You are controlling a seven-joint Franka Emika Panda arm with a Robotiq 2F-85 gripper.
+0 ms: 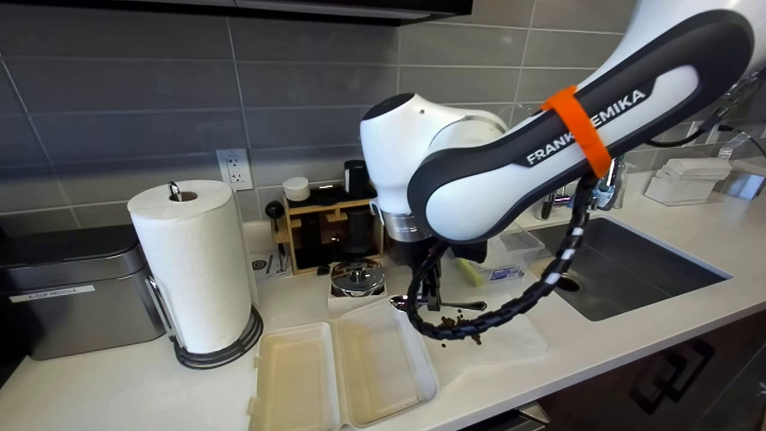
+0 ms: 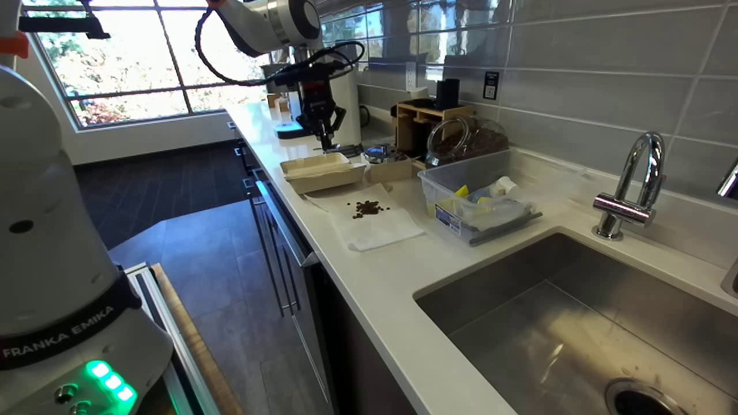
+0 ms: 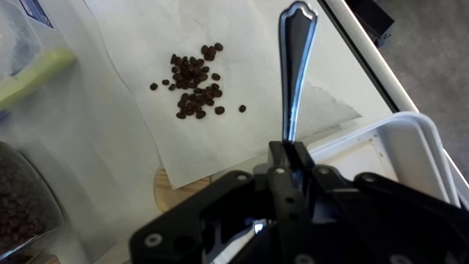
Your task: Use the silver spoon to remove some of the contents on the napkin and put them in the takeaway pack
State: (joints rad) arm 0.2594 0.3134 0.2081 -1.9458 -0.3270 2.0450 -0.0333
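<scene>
My gripper (image 3: 288, 148) is shut on the silver spoon (image 3: 297, 60), whose handle points away from the fingers in the wrist view. The spoon lies about level in an exterior view (image 1: 473, 306), its bowl towards the foam box. The bowl is hidden in the wrist view. The dark contents (image 3: 190, 75) lie scattered on the white napkin (image 3: 227, 143); they also show in an exterior view (image 2: 367, 208). The takeaway pack (image 1: 386, 365) is open beside the napkin, with a few small specks inside (image 3: 366, 157). My gripper (image 2: 327, 144) is above the counter near the pack's back end.
A paper towel roll (image 1: 185, 263) stands left of the pack. A round metal tin (image 1: 357, 281) in a small box is behind it. A clear plastic bin (image 2: 455, 190) and the sink (image 2: 548, 323) are on the napkin's other side. A jar of beans (image 2: 484, 141) stands by the wall.
</scene>
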